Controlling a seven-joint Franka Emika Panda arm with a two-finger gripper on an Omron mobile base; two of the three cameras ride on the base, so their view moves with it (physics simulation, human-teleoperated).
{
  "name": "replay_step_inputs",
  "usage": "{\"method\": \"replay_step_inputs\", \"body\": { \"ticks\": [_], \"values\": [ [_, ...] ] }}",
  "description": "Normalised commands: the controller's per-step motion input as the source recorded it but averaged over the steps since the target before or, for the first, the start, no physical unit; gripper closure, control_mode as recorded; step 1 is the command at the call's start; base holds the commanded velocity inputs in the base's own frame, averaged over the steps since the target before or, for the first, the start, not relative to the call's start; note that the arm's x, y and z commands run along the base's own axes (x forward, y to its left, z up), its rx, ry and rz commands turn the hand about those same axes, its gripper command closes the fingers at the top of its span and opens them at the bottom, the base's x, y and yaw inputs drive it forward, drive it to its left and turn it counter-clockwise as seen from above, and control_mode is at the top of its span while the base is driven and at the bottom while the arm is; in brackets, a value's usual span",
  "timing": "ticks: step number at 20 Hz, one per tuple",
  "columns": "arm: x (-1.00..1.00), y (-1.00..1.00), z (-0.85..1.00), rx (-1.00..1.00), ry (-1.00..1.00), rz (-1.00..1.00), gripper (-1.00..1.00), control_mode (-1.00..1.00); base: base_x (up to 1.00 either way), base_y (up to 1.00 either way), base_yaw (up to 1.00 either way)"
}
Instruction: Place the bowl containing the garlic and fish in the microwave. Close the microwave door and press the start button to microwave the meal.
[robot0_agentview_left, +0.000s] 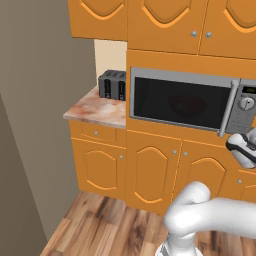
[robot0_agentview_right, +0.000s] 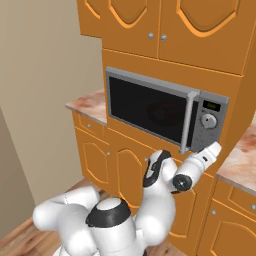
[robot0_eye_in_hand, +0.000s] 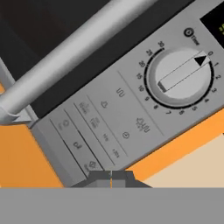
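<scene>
Microwave grey-silver, built into orange cabinets, door shut, dark glass, silver bar handle at its right edge. Bowl inside, just a dim reddish shape through the glass; garlic and fish can't be made out. Gripper closed, holding nothing, tips at 6 o'clock in hand view, right at the control panel below the dial. Button icons blurry. Toaster on counter at 9 o'clock of the microwave.
</scene>
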Motion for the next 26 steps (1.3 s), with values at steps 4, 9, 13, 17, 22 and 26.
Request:
{"method": "replay_step_inputs", "body": {
  "ticks": [4, 9, 13, 17, 22, 26],
  "values": [
    [0.21, 0.0, -0.23, 0.0, 0.03, -0.03, 1.0, -1.0, 0.0, 0.0, 0.0],
    [0.3, -0.13, -0.05, 0.0, 0.05, -0.03, 1.0, -1.0, 0.0, 0.0, 0.0],
    [0.35, -0.24, -0.07, 0.0, 0.07, -0.03, 1.0, -1.0, 0.0, 0.0, 0.0],
    [0.33, -0.2, -0.23, 0.0, 0.06, -0.02, 1.0, -1.0, 0.0, 0.0, 0.0],
    [0.31, -0.18, -0.38, 0.0, 0.07, -0.02, 1.0, -1.0, 0.0, 0.0, 0.0],
    [0.38, -0.15, -0.39, 0.0, 0.1, -0.02, 1.0, -1.0, 0.0, 0.0, 0.0]
  ]
}}
